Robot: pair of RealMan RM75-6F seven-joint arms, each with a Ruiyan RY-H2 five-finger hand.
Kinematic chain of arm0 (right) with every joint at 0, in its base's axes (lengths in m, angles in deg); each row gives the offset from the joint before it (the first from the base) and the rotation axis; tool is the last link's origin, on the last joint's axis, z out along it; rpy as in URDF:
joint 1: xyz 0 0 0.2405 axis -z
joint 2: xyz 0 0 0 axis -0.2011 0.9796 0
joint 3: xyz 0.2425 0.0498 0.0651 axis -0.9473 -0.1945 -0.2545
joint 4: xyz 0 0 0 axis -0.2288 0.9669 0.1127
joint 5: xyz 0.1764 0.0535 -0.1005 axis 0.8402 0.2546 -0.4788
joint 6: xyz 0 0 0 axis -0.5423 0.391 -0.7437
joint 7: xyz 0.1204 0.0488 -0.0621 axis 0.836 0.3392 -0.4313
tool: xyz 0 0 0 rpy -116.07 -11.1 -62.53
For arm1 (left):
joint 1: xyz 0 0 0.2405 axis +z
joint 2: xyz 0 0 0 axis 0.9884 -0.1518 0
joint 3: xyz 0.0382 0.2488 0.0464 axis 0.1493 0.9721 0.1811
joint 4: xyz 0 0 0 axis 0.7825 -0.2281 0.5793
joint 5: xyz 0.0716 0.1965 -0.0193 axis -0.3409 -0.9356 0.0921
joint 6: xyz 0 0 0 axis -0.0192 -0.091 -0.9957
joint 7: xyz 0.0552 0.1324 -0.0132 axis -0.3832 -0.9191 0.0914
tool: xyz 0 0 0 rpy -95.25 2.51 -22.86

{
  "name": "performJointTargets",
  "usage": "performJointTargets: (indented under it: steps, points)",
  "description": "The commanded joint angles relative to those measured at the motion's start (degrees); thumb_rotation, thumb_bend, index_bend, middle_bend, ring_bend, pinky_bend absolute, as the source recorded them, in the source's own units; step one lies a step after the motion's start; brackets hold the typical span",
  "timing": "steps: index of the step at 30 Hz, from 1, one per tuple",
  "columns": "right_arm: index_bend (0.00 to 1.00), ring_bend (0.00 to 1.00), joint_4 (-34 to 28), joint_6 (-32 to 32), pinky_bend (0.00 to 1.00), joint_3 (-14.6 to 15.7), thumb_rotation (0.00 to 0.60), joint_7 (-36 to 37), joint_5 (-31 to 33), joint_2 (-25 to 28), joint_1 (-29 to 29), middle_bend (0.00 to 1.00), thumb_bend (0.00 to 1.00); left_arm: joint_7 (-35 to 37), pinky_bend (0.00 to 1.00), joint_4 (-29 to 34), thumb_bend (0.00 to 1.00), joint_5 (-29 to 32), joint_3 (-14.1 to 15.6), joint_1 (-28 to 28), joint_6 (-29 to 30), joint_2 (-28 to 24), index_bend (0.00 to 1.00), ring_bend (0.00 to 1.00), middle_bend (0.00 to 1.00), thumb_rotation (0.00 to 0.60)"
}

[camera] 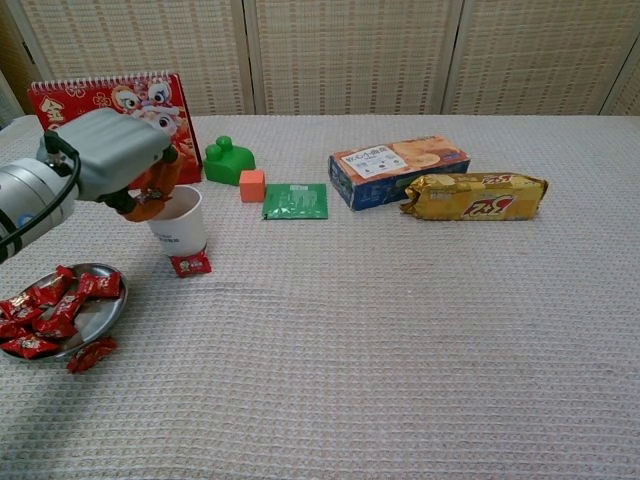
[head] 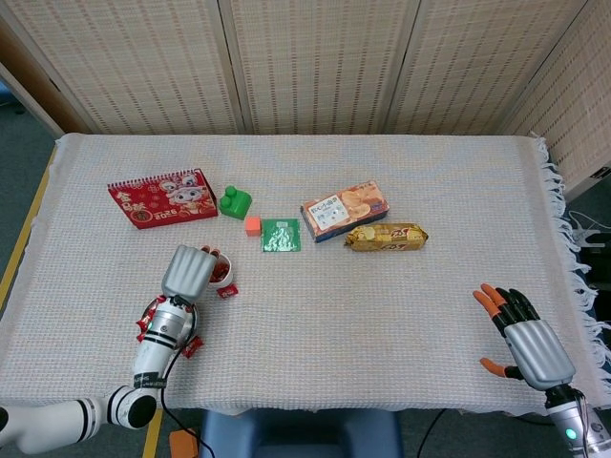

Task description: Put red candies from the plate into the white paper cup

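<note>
Nearest, red candies (camera: 50, 305) fill the plate (camera: 100, 318), with one stray candy (camera: 190, 264) on the cloth touching the white paper cup (camera: 180, 222). The left hand (camera: 115, 160) hovers over the cup's rim, fingers curled downward; whether they hold anything cannot be told. The right hand (head: 525, 334) hovers at the near table edge, fingers spread and empty.

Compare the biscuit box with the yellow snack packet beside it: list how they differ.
The biscuit box is a stiff rectangular carton, orange and blue; the yellow snack packet is a soft, crinkled wrapper, golden yellow with red lettering. The box lies farther back on the table, the packet nearer the robot and more to its right. Both lie flat and untouched by either hand.
</note>
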Motion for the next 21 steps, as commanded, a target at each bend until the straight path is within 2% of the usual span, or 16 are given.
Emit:
performJointTargets:
  steps: [1, 6, 13, 21]
  points:
    - [0.0, 0.0, 0.03, -0.01, 0.05, 0.0, 0.6, 0.01, 0.04, 0.02, 0.0, 0.0, 0.06, 0.09, 1.0, 0.56, 0.41, -1.01, 0.37, -0.38, 0.52, 0.45, 0.51, 0.89, 0.55, 0.6]
    - [0.0, 0.0, 0.06, 0.07, 0.05, -0.02, 0.6, 0.19, 0.05, 0.11, 0.03, 0.0, 0.06, -0.21, 1.0, 0.9, 0.41, -1.17, 0.55, -0.92, 0.47, 1.0, 0.46, 0.89, 0.52, 0.6]
    - [0.0, 0.0, 0.12, 0.38, 0.05, 0.03, 0.6, 0.71, -0.2, 0.34, 0.13, 0.0, 0.06, -0.36, 1.0, -0.16, 0.41, 1.22, 0.41, -1.32, -0.92, 1.21, 0.29, 0.87, 0.35, 0.6]
    - [0.0, 0.0, 0.13, 0.2, 0.05, 0.01, 0.6, 0.54, -0.1, 0.24, 0.08, 0.0, 0.06, 2.36, 1.0, 2.78, 0.41, 1.03, 0.8, -0.57, -0.78, -1.04, 0.23, 0.87, 0.25, 0.6]
